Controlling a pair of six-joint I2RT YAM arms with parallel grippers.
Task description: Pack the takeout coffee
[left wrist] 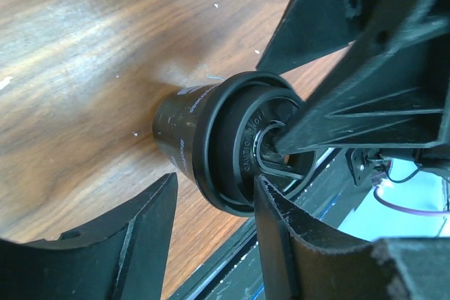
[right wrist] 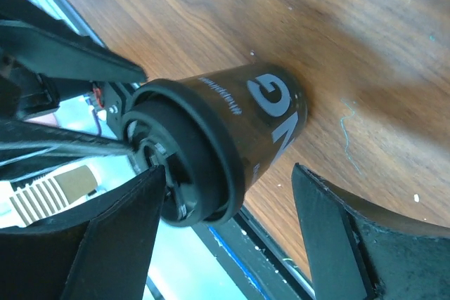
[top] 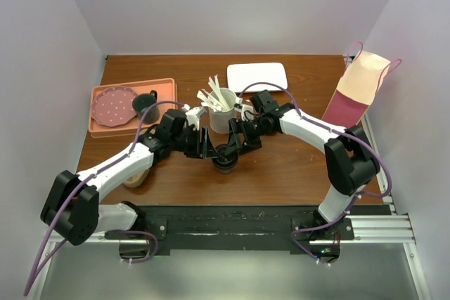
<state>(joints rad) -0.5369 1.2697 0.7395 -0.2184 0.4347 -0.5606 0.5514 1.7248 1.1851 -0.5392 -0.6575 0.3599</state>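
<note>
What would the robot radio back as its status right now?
Left gripper around small dark paper cup with black plastic lid, grip unclear. Right gripper open, flanking it. Cup upright on brown wooden table. Grippers crowd each other.

The takeout coffee stands on the table, near its front edge. Just behind the coffee stands a cup of stirrers, and farther back to the right lies a rectangular plate. Behind the coffee to the left, a tray holds a round plate and a mug. Far to the coffee's right stands a bag.
</note>
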